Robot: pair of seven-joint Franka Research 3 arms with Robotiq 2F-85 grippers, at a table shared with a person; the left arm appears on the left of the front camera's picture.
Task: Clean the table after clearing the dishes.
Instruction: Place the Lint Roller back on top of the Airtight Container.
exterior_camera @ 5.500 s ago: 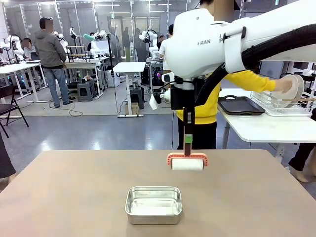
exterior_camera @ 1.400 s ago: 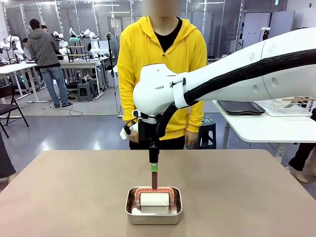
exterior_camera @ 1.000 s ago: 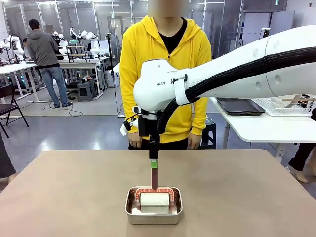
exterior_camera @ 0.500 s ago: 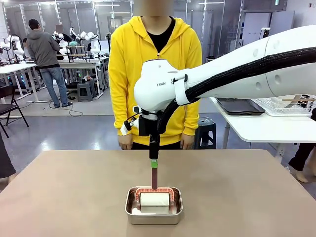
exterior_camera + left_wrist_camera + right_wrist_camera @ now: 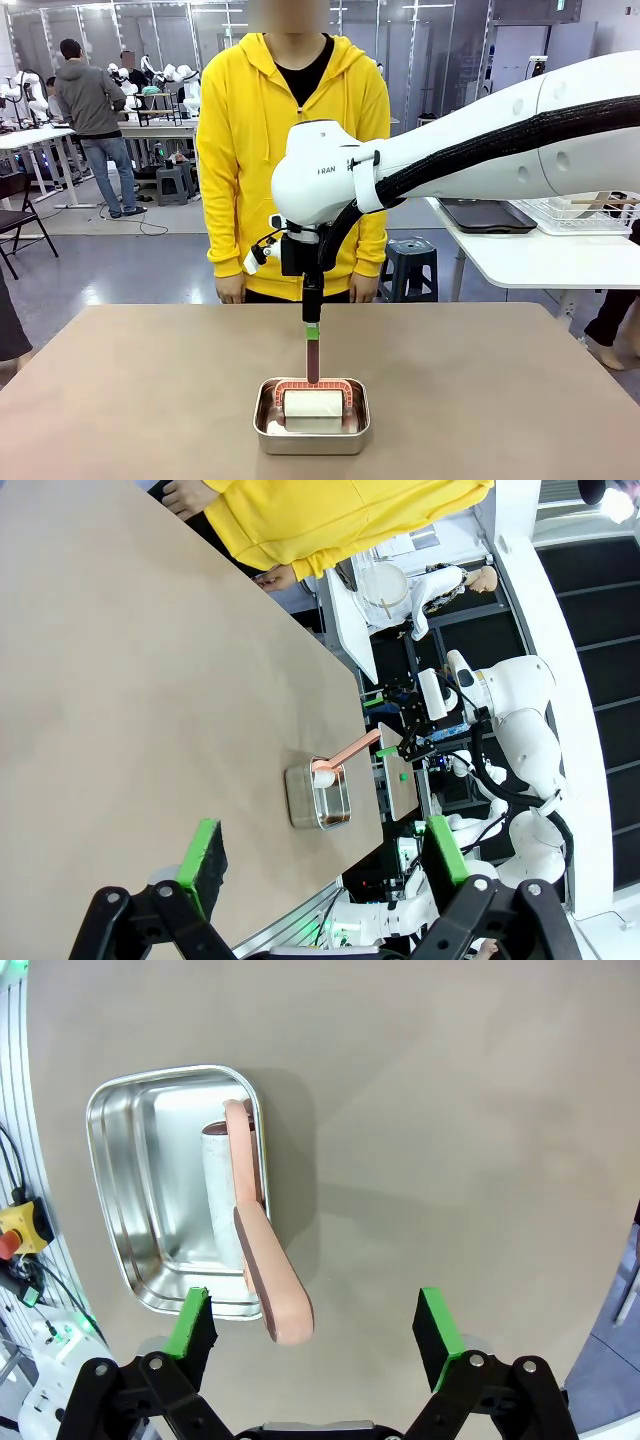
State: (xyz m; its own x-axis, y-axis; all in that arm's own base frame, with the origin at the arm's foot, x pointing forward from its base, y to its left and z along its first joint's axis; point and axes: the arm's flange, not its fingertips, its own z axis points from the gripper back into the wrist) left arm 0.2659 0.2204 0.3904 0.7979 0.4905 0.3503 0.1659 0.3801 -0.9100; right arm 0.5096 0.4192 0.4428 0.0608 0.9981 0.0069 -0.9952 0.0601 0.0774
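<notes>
While my right gripper point(image 5: 312, 1335) hangs above the table point(image 5: 480, 1110) with its green-padded fingers point(image 5: 432, 1322) spread wide and nothing between them, the roller's pink handle point(image 5: 272, 1285) rises toward me just inside my left-hand finger, untouched as far as I can tell. From the front the handle's top runs up against my fingers, so contact there is hard to judge. Beyond that finger sits the steel pan point(image 5: 130, 1200), shiny, rectangular with rounded corners; its near corner is cut off behind my finger. A white cylindrical roller point(image 5: 222, 1200) lies inside it, partly covered by its salmon frame.

My left gripper point(image 5: 322, 865) is also wide open and empty, hovering over the matte tan tabletop, the pan far ahead between its pads. A white plate point(image 5: 385, 583) shows small on a side table past the person in a yellow hoodie point(image 5: 290, 150); its tray I cannot make out.
</notes>
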